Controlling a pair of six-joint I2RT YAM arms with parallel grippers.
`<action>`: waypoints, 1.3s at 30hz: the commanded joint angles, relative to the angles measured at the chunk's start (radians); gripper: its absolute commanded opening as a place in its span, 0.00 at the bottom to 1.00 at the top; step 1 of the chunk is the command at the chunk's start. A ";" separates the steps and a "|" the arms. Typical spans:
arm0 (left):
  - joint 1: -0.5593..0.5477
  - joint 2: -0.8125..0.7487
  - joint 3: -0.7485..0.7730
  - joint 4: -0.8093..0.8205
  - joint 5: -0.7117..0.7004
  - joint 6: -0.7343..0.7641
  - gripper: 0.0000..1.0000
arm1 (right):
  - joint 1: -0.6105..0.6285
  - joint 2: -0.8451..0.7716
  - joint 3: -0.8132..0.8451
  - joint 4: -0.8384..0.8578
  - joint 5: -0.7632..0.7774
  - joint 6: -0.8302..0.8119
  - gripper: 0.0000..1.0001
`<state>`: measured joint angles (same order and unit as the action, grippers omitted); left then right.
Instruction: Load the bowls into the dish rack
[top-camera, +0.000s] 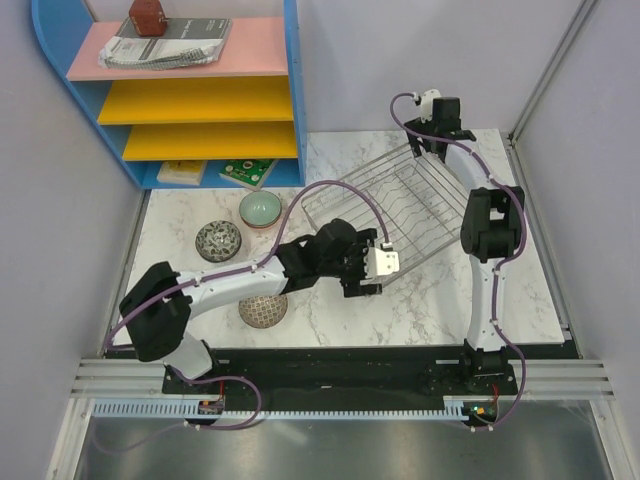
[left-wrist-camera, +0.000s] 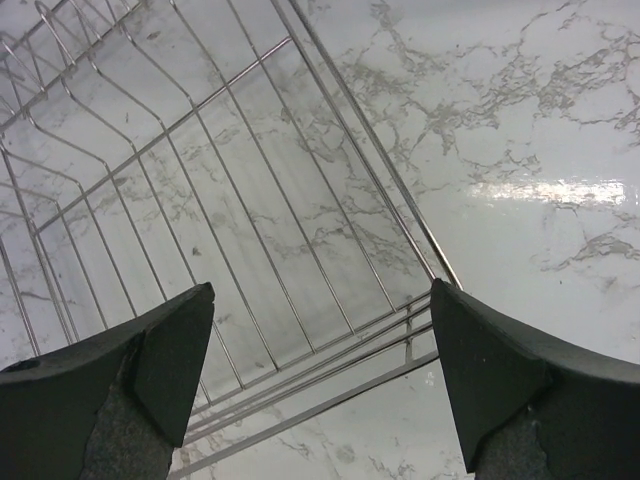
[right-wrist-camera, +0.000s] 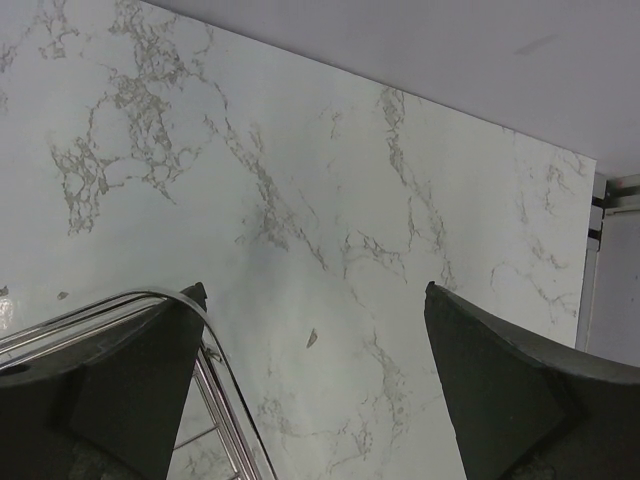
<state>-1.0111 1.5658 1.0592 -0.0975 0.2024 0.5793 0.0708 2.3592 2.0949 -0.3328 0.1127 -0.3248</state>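
The chrome wire dish rack (top-camera: 395, 205) stands askew at the table's middle and holds no bowls. A pale green bowl (top-camera: 260, 210), a dark patterned bowl (top-camera: 218, 240) and a beige mesh bowl (top-camera: 263, 311) sit on the marble to its left. My left gripper (top-camera: 385, 262) is open and empty over the rack's near corner; in the left wrist view (left-wrist-camera: 320, 380) the rack wires (left-wrist-camera: 250, 220) lie between its fingers. My right gripper (top-camera: 428, 150) is open and empty at the rack's far corner, where the rack rim (right-wrist-camera: 215, 385) runs beside its left finger (right-wrist-camera: 130, 390).
A blue shelf unit (top-camera: 190, 90) with pink and yellow shelves stands at the back left, with flat items on its bottom shelf and a notebook and red object on top. Grey walls close in the table's left, back and right sides.
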 joint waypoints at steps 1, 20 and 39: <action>0.083 -0.065 -0.019 -0.080 -0.028 -0.087 0.96 | -0.022 -0.125 -0.061 0.112 0.035 0.066 0.98; 0.414 -0.092 0.024 0.074 -0.357 0.004 1.00 | -0.064 -0.834 -0.740 -0.028 0.128 0.064 0.98; 0.582 0.118 0.179 0.235 -0.368 0.047 1.00 | -0.295 -0.994 -1.066 -0.074 0.024 -0.037 0.98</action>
<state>-0.4377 1.6287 1.1873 0.0647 -0.1524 0.5728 -0.2070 1.3479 1.0431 -0.4118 0.1711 -0.3439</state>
